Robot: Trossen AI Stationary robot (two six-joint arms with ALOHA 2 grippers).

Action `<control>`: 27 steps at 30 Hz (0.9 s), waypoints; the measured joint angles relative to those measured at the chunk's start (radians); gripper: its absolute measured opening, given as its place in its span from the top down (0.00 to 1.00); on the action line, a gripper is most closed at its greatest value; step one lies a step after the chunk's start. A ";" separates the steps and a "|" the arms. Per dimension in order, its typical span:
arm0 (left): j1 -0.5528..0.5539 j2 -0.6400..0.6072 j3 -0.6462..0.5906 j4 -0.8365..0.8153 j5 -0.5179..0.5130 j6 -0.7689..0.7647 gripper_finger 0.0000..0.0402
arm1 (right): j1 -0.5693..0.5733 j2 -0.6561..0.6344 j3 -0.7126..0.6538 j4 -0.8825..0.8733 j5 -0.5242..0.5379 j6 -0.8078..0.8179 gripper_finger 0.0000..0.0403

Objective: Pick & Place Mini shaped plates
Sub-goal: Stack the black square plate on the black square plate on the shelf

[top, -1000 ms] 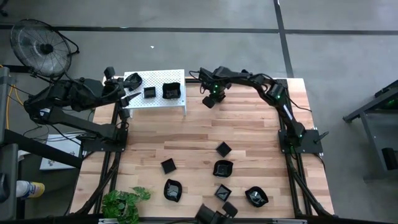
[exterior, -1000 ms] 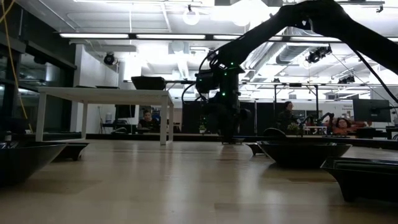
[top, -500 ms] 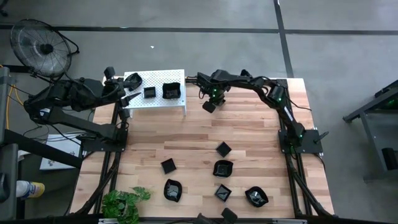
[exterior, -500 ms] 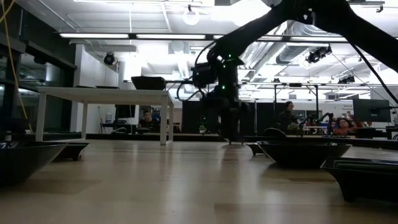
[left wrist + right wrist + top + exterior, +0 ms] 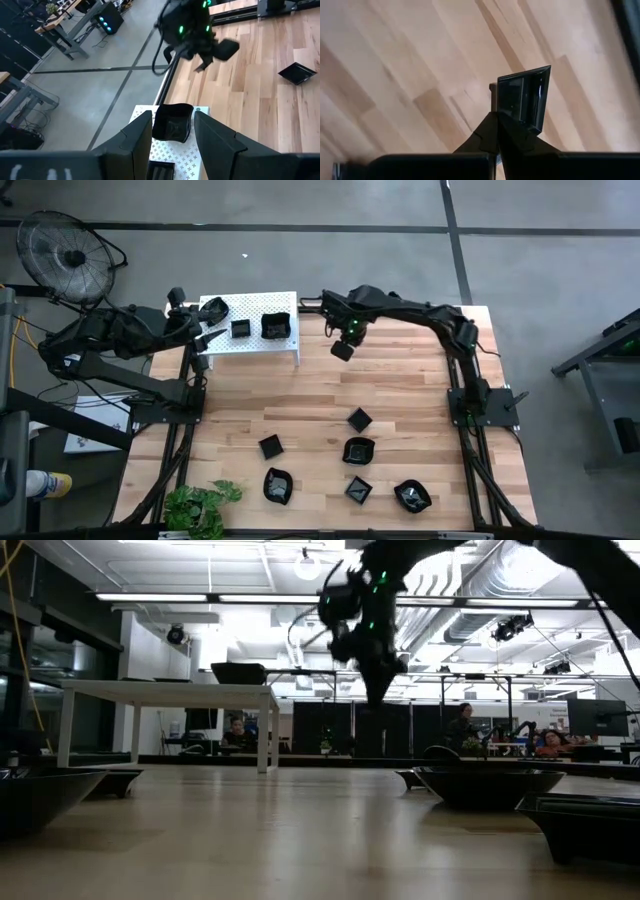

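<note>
Plates of this kind looked light, stiff and slippery with their gloss, probably brittle if dropped, so a pinch on one thin raised rim seemed the surest hold, as the right gripper (image 5: 343, 348) had, its fingers clamped on the wall of a small square black plate (image 5: 524, 101) lifted just right of the white perforated shelf (image 5: 285, 342). Left gripper (image 5: 172, 131) hovered part open and empty over the shelf, where a wavy-edged black dish (image 5: 173, 122) sat; further black plates lay well apart from the shelf.

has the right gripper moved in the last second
Yes. The right gripper, shut on a small square plate, lifted off the table, staying near the white shelf.
</note>
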 joint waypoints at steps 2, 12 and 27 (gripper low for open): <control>0.000 0.000 0.000 0.001 0.000 0.000 0.64 | 0.014 -0.040 0.000 -0.020 0.017 -0.018 1.00; 0.000 0.020 0.000 0.006 -0.069 -0.082 0.64 | 0.088 -0.270 0.001 -0.027 0.009 -0.321 1.00; 0.000 0.274 -0.001 0.349 0.115 0.028 0.64 | 0.184 -0.585 0.002 0.074 -0.543 -0.778 1.00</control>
